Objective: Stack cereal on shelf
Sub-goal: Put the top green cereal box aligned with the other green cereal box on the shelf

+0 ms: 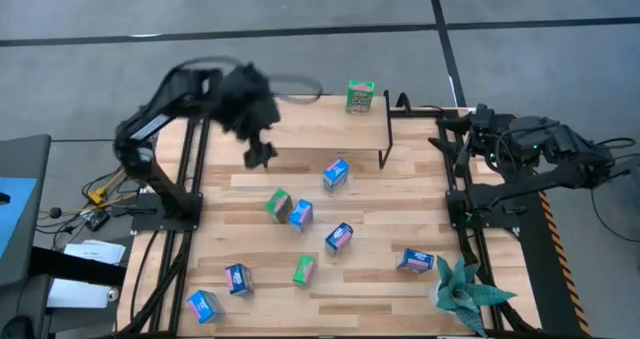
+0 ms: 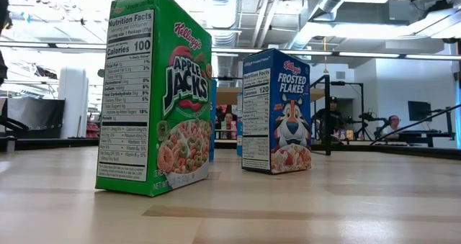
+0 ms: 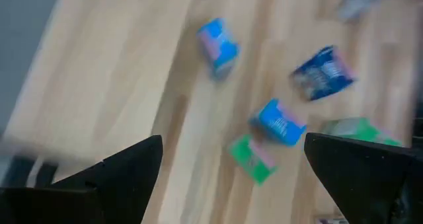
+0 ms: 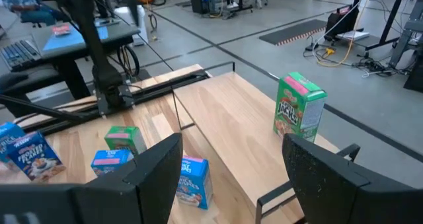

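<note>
One green cereal box [image 1: 360,95] stands upright on the far right corner of the light-wood shelf [image 1: 320,129]; the right wrist view shows it too [image 4: 301,115]. Several blue and green cereal boxes lie scattered on the table, among them a blue one [image 1: 336,173] before the shelf and a green and blue pair [image 1: 279,204]. My left gripper [image 1: 262,155] hovers open over the shelf's left front, holding nothing; its wrist view [image 3: 232,145] looks down on scattered boxes. My right gripper [image 4: 232,141] waits open at the table's right edge [image 1: 447,139], facing the shelf [image 4: 244,131].
A teal spiky plant [image 1: 465,294] stands at the table's near right corner. In the low view an upright green Apple Jacks box [image 2: 155,93] and a blue Frosted Flakes box [image 2: 277,111] stand close to the camera. Black frame rails run along both table sides.
</note>
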Controlling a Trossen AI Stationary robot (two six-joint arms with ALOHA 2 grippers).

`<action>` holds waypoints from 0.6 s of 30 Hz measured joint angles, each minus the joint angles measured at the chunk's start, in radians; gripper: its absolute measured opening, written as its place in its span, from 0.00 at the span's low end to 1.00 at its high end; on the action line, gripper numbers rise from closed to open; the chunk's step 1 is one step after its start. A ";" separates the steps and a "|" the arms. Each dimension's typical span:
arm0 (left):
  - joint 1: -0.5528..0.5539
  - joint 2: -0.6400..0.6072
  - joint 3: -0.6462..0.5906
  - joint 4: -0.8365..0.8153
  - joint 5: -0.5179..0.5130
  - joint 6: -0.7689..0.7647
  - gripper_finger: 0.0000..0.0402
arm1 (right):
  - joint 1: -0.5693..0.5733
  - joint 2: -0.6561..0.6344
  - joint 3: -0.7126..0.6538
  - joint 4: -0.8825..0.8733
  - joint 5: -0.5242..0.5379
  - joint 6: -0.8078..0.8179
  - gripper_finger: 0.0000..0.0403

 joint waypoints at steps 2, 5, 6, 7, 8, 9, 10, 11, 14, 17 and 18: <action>-0.099 -0.037 -0.032 0.020 -0.170 -0.172 0.90 | 0.000 0.003 0.000 0.001 0.000 0.005 0.71; -0.265 -0.097 -0.136 0.033 -0.454 -0.408 0.90 | 0.000 0.007 0.000 0.001 0.000 0.005 0.71; -0.320 -0.114 -0.189 0.024 -0.520 -0.476 0.90 | 0.000 0.007 0.000 0.000 0.000 0.005 0.71; -0.372 -0.128 -0.247 0.022 -0.566 -0.541 0.90 | 0.000 0.007 0.000 0.000 0.000 0.005 0.71; -0.417 -0.139 -0.308 0.033 -0.597 -0.606 0.90 | 0.000 0.007 0.000 -0.002 0.000 0.005 0.71; -0.457 -0.146 -0.374 0.047 -0.619 -0.668 0.90 | 0.000 0.007 0.000 -0.004 0.000 0.005 0.71; -0.492 -0.151 -0.445 0.069 -0.638 -0.728 0.90 | 0.000 0.007 0.000 -0.003 0.000 0.003 0.71; -0.520 -0.155 -0.509 0.099 -0.648 -0.780 0.90 | 0.000 0.007 0.000 -0.003 0.000 0.002 0.71; -0.568 -0.168 -0.683 0.235 -0.675 -0.882 0.90 | 0.000 0.007 0.000 -0.003 0.000 0.002 0.71; -0.572 -0.168 -0.814 0.351 -0.670 -0.938 0.90 | 0.000 0.007 0.000 -0.003 0.000 0.002 0.71; -0.572 -0.168 -0.848 0.384 -0.676 -0.961 0.90 | 0.000 0.007 0.000 -0.003 0.000 0.002 0.71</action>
